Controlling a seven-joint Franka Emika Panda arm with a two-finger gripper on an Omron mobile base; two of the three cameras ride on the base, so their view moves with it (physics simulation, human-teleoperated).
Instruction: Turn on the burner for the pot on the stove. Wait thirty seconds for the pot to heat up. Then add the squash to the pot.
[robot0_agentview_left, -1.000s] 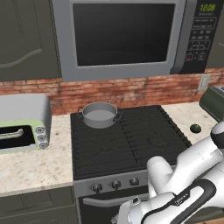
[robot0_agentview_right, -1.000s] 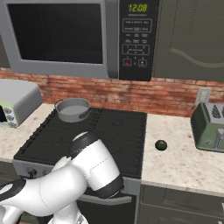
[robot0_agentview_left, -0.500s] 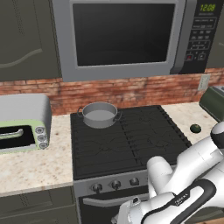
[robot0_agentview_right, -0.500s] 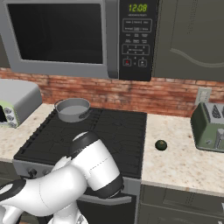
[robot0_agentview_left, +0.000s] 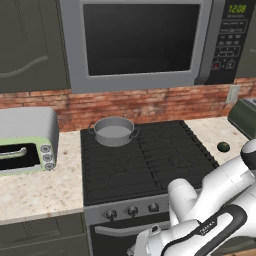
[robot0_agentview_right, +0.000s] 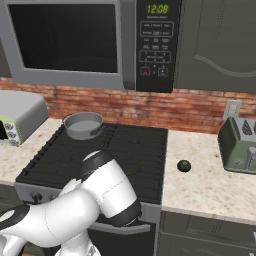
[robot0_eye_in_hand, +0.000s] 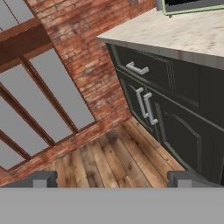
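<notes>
1. while the arm (robot0_agentview_left: 210, 220) lay folded low in front of the range, the stove (robot0_agentview_left: 145, 160) filled the middle of the counter run, black grates on top and a steel strip of round knobs (robot0_agentview_left: 132, 210) along its front.
2. above it hung the microwave (robot0_agentview_left: 145, 42), its clock reading 12:08.
3. the speckled counter (robot0_agentview_right: 210, 185) ran off either side of the stove, backed by a red brick wall (robot0_agentview_right: 150, 107).
4. the pale-green toaster oven (robot0_agentview_left: 25, 142) sat on the counter left of the stove, well apart from the pot.
5. a green toaster (robot0_agentview_right: 240, 145) stood at the far right of the counter.
6. the pot (robot0_agentview_left: 113, 131) sat on the rear left burner (robot0_agentview_right: 82, 134), upright, pale inside, with nothing seen in it; no flame could be made out under it.
7. the squash (robot0_agentview_right: 184, 166) rested on the counter just right of the stove, between it and the toaster, well apart from the pot.
8. the gripper (robot0_eye_in_hand: 113, 180) pointed off to the side at a plank floor (robot0_eye_in_hand: 113, 162), dark cabinet doors (robot0_eye_in_hand: 175, 113) and a counter edge; its 2 finger tips (robot0_eye_in_hand: 41, 179) stood wide apart, spread and grasping nothing.
</notes>
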